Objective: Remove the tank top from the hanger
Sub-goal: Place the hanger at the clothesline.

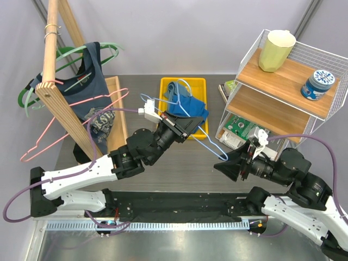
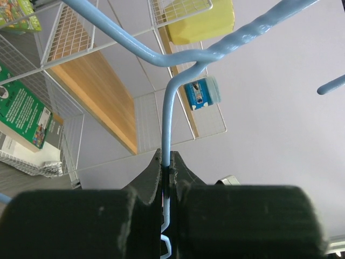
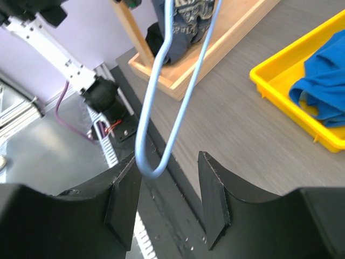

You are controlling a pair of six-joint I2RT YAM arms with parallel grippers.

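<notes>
1. Worktop: grey wood grain, both arms based at the near edge.
2. Rack: wooden, at the left edge. It carries a dark top on a green hanger, plus pink hangers.
3. Shelf: wire and wood, at the back right corner, with a cup and a tin on its upper board.
4. Tray: yellow, middle of the back edge.
5. Blue top: bunched in the tray. Can't tell if any of it is hooked on the wire.
6. Hanger: light blue wire, off the worktop, running from above the tray toward the right arm. The end seen by the right wrist is bare.
7. Left claw: clamped tight on the hanger wire, over the tray's near edge.
8. Right claw: about half spread, not gripping. The hanger's looped end sits between the fingers, against one finger and clear of the other.
</notes>
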